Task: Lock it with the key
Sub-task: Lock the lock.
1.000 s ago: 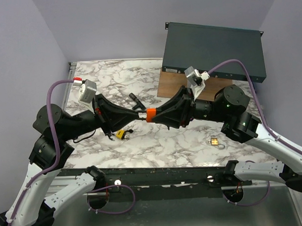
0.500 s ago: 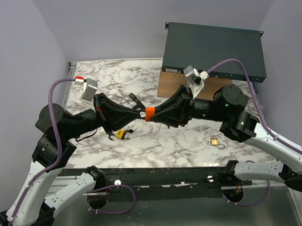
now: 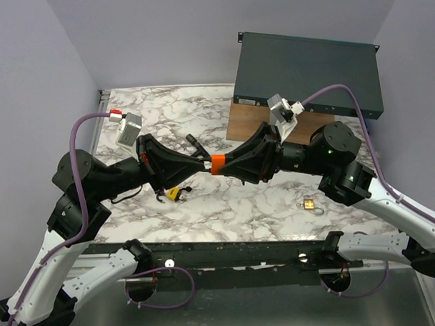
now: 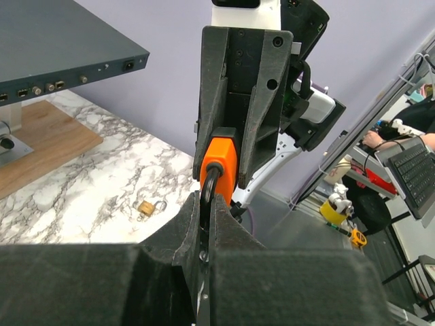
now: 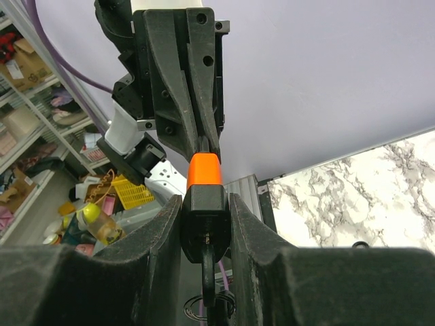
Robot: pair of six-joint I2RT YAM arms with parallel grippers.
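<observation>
A flat dark metal box (image 3: pixel 307 74) with squared edges sits on a wooden board (image 3: pixel 248 122) at the far right of the veined marble surface (image 3: pixel 240 205). Above mid-surface, the right pincer (image 3: pixel 230 165) clamps a blocky orange-and-black lock (image 3: pixel 217 165), and the left pincer (image 3: pixel 202 166) is pinched shut on a thin dark loop (image 4: pixel 207 193) at its orange end. A small brass padlock (image 3: pixel 309 202) lies front right on bare marble.

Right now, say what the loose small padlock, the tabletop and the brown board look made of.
Small padlock: likely brass, golden shiny body. Tabletop: marble-look, white with grey veins; stone or print, unclear. Brown board: wood or veneer, matte, faint grain.
</observation>
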